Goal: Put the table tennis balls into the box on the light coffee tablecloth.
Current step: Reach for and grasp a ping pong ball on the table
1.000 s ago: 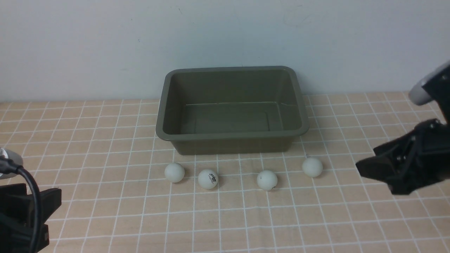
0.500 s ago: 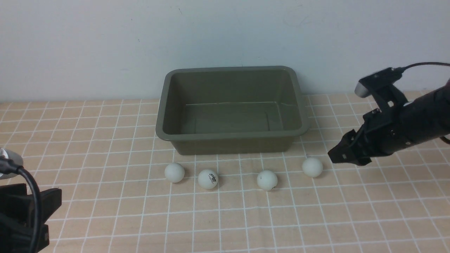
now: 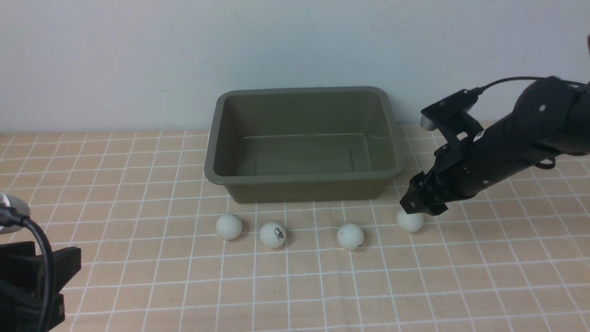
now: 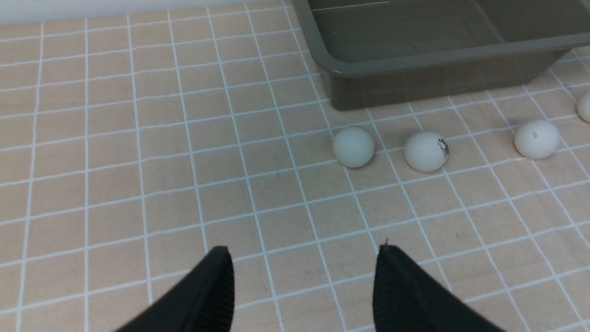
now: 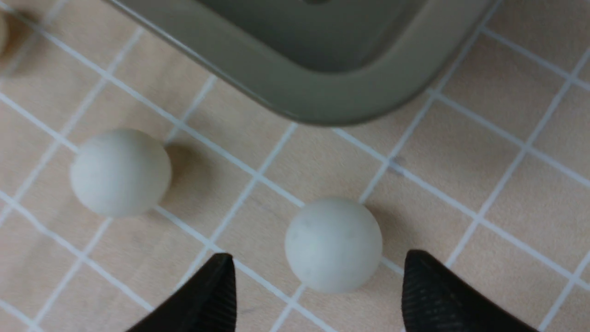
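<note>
- Step in hand: first pick, at the approach stage. The box [image 3: 304, 177] is empty. All four table tennis balls lie on the light coffee tablecloth [image 3: 138, 276], in a loose row just in front of the box's near wall, none touching another.
- Target: rightmost ball [image 3: 410, 221], near the box's right front corner but apart from it. Its neighbour, the plain ball [image 3: 350, 236], lies a little further along the row.
- Right pincer [image 3: 412, 205]: low over the rightmost ball, jaws spread. The right wrist view shows one fingertip on each side of the ball with a gap at both. The ball sits slightly ahead of the tips, and nothing is gripped.
- Left pincer [image 4: 303, 258]: at the near left of the worktop, jaws spread and empty, well apart from the balls.
- Next move (judgement): advance and lower slightly until the ball is centred between the pads, then close gently. An off-centre squeeze on a light, smooth ball would likely squirt it out.
- After that: lift clear of the rim and release inside the box. All four balls are still to go.
</note>
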`<act>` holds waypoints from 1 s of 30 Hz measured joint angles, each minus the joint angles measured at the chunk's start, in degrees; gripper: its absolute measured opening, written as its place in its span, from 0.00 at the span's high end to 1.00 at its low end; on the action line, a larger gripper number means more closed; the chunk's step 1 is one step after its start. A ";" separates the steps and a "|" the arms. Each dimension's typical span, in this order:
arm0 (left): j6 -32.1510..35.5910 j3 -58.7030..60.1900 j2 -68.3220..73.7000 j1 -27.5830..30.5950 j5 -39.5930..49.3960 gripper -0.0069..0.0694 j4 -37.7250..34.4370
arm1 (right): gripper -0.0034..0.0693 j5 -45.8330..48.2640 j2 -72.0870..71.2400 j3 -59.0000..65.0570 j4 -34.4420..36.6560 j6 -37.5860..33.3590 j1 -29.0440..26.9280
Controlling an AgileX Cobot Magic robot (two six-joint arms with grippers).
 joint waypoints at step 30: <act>-0.11 0.00 0.00 0.00 0.54 0.46 -0.11 | 0.42 -5.65 9.16 -0.20 6.59 -2.52 0.02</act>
